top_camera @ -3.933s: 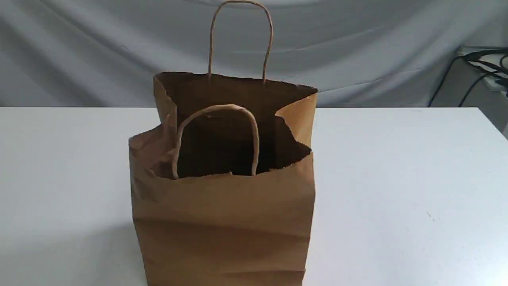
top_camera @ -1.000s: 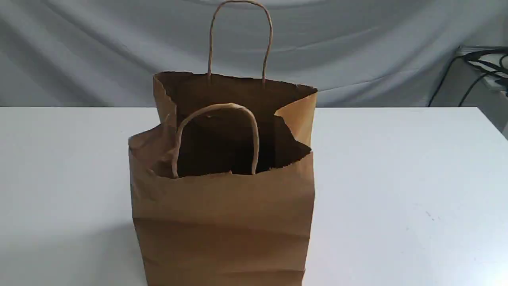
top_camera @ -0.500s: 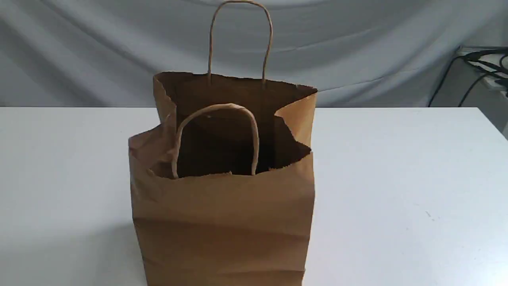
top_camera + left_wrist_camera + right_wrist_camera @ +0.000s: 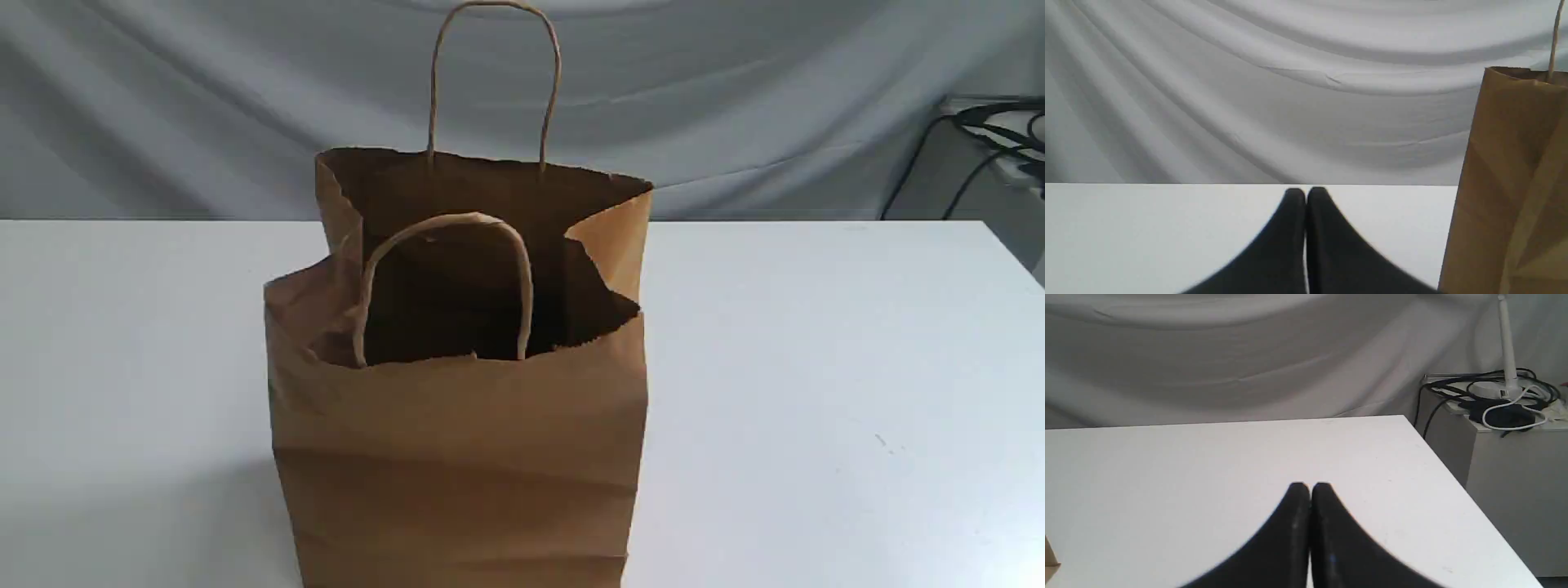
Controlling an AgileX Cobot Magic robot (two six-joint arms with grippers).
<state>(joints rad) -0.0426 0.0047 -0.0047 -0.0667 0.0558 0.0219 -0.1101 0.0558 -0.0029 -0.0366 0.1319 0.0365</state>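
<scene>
A brown paper bag (image 4: pixel 457 457) stands upright and open on the white table (image 4: pixel 816 367), with one twine handle (image 4: pixel 494 82) standing up at the back and another (image 4: pixel 445 269) bent over the dark opening. Neither arm shows in the exterior view. In the left wrist view my left gripper (image 4: pixel 1305 192) is shut with nothing in it, low over the table, and the bag's side (image 4: pixel 1511 183) stands close beside it. In the right wrist view my right gripper (image 4: pixel 1310 486) is shut and empty above bare tabletop; a bag corner (image 4: pixel 1050 555) just shows at the frame edge.
A grey draped cloth (image 4: pixel 735 98) hangs behind the table. Off the table's right end stands a grey cabinet (image 4: pixel 1506 473) carrying tangled black and white cables (image 4: pixel 1498 404) and a white lamp post (image 4: pixel 1504 343). The table edge (image 4: pixel 1437 453) runs beside it.
</scene>
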